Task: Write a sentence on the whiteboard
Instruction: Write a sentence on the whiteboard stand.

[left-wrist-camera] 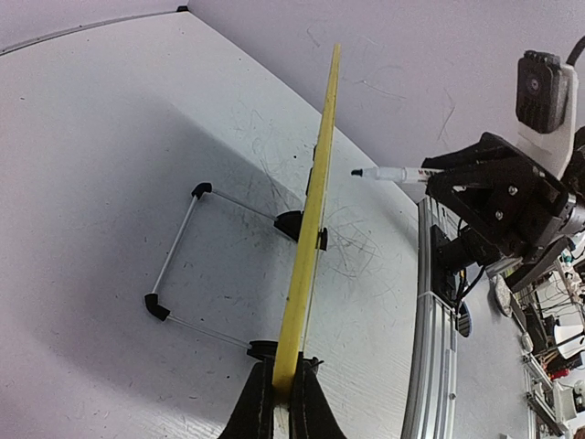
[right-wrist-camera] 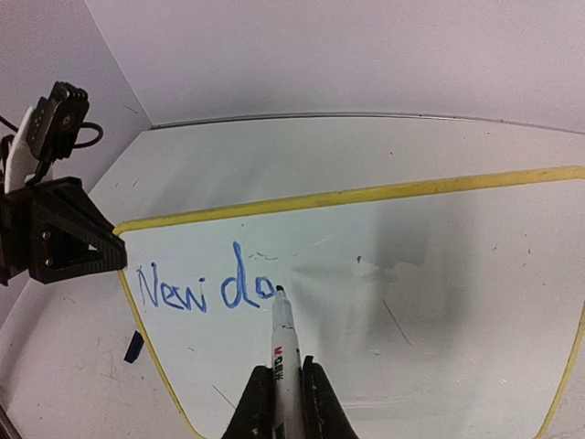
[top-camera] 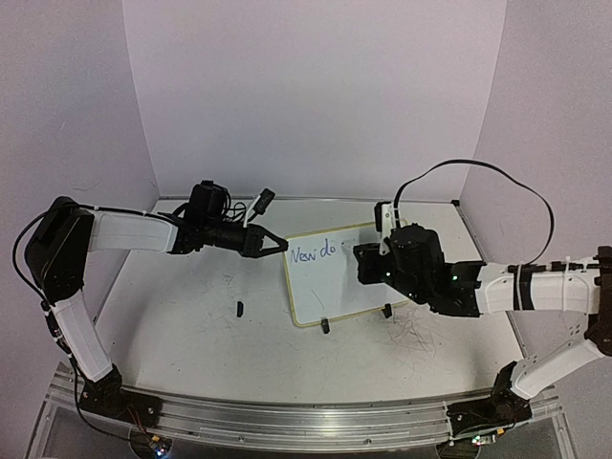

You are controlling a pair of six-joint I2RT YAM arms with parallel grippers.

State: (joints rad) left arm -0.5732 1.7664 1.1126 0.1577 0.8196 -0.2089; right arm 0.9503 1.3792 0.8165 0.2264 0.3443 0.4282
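1. The white bench (top-camera: 182, 325), marked with grey scribbles, fills the middle of the top view. Its widest bare stretch is at lower left. Pale walls close it in at the back and sides, and a metal rail (top-camera: 287, 421) runs along the bottom.
2. The black-and-white left arm (top-camera: 124, 231) reaches in from the left. The left jaws at its end are clenched on the whiteboard's upper left edge, with the frame pinched between them.
3. The black-and-white right arm (top-camera: 535, 287) comes in from the right, and the right jaws grasp the marker.
4. The small glossy whiteboard (top-camera: 330, 292) has a pale yellow rounded frame and stands centre right on the bench. It is propped on a wire stand with black corner feet (left-wrist-camera: 156, 306). Its long axis runs left to right, rising slightly rightward. Its face is blank below and right of the writing.
5. The white marker (right-wrist-camera: 281, 334) points up-frame, and its black tip meets the end of the last stroke. The red and black print on its barrel is too small to read.
6. The sentence (right-wrist-camera: 196, 291) so far reads "New do" in thin blue script. It sits at the board's upper left and runs along the long axis.
7. A small dark piece (top-camera: 239, 308) lies on the bench left of the board, apart from it.
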